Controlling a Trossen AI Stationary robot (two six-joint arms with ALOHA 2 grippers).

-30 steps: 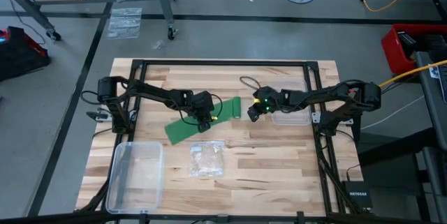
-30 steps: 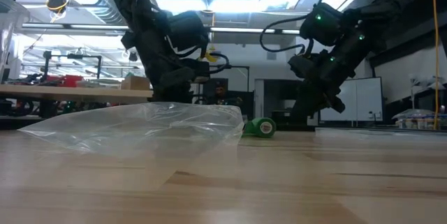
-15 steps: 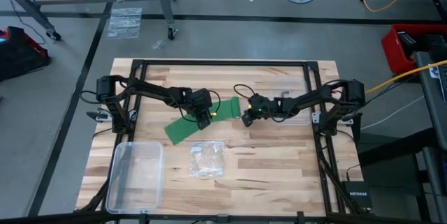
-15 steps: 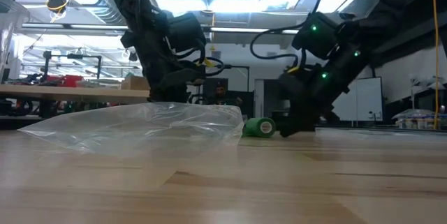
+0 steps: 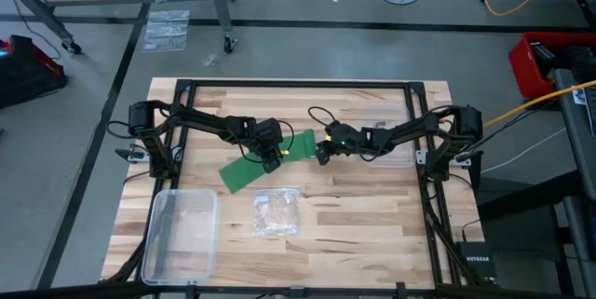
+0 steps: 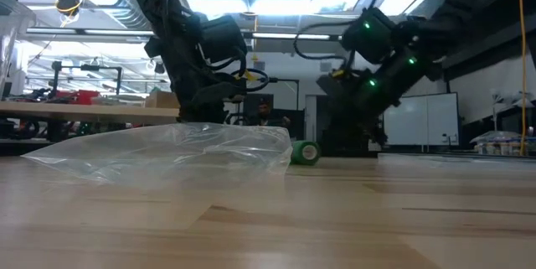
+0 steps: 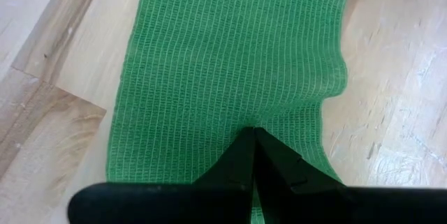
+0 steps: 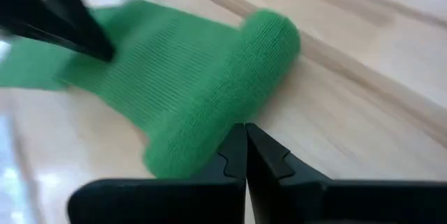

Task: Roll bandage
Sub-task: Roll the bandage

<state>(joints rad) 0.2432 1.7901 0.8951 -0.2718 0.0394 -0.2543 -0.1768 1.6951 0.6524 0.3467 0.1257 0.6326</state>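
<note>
lying across the middle of the wooden table (image 5: 372,215), slightly left of centre in the high view, the green bandage (image 5: 256,169) runs as a flat strip from lower left up to the right, where it ends in a small roll (image 6: 305,152). the left gripper (image 5: 272,158) stands on the flat strip, about midway along it; in the left wrist view its fingers (image 7: 246,161) are pressed together, tips down on the mesh fabric, which puckers slightly where they meet it. the right gripper (image 5: 322,153) sits just beside the rolled end, at centre frame in the high view; in the right wrist view its fingers (image 8: 241,155) are likewise closed together, tips right against the side of the roll, with the unrolled strip trailing away toward the upper left of that frame. whether the tips actually touch the roll cannot be told. neither gripper has anything clamped between its fingers.

a crinkly clear plastic bag (image 5: 276,211) lies below the strip in the high view, apart from it, and fills the left foreground of the low view. a clear plastic box (image 5: 182,234) sits at the lower left corner of the table. a second flat clear plastic piece (image 5: 389,156) lies under the right arm, right of centre.
</note>
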